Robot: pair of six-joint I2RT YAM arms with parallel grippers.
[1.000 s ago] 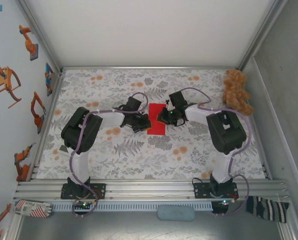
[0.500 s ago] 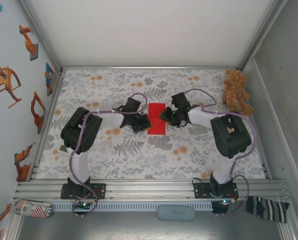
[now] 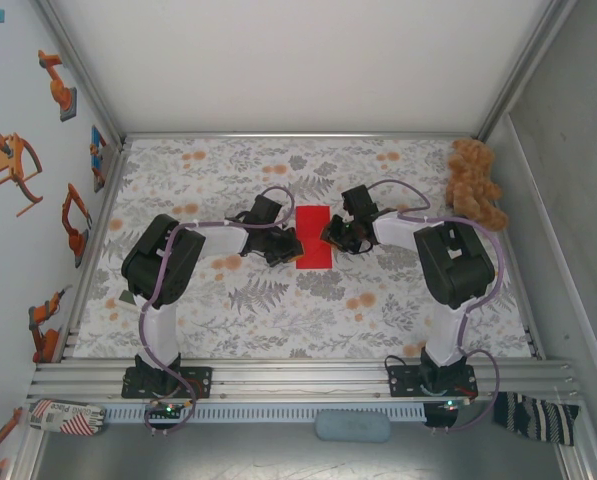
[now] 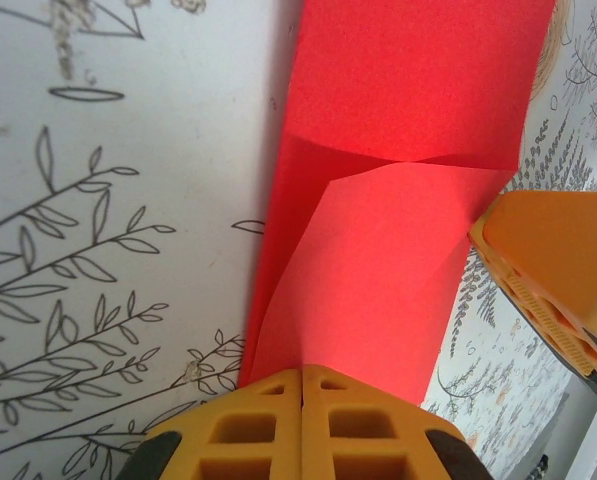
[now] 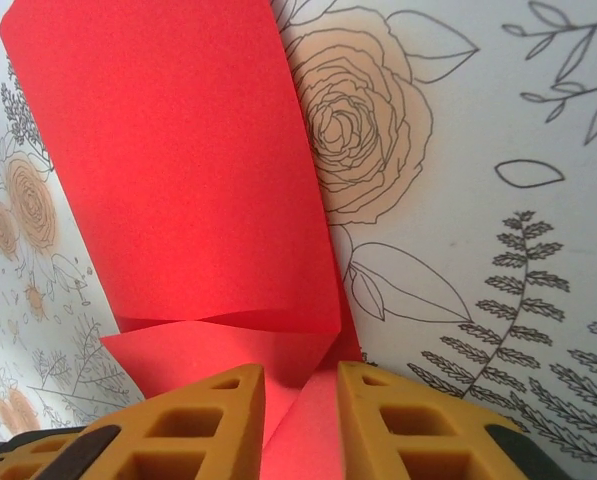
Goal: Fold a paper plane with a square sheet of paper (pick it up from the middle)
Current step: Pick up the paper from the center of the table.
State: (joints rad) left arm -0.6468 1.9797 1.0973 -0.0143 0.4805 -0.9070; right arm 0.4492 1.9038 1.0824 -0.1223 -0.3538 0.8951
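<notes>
Red paper (image 3: 314, 238) lay partly folded on the bench (image 3: 278, 310), no plane yet; left gripper (image 4: 301, 372) pinched its edge, right gripper (image 5: 300, 375) narrowly parted.

White tubular links and bulky black joint housings on the left arm (image 3: 163, 265) and the right arm (image 3: 456, 262). Purple cables (image 3: 393, 183) looped along both. Black base plates (image 3: 168, 380) at the bottom of the frame. Orange lattice-cut fingers (image 4: 243, 425) with black outer corners on left gripper (image 4: 303, 372) and right gripper (image 5: 300, 378).
</notes>
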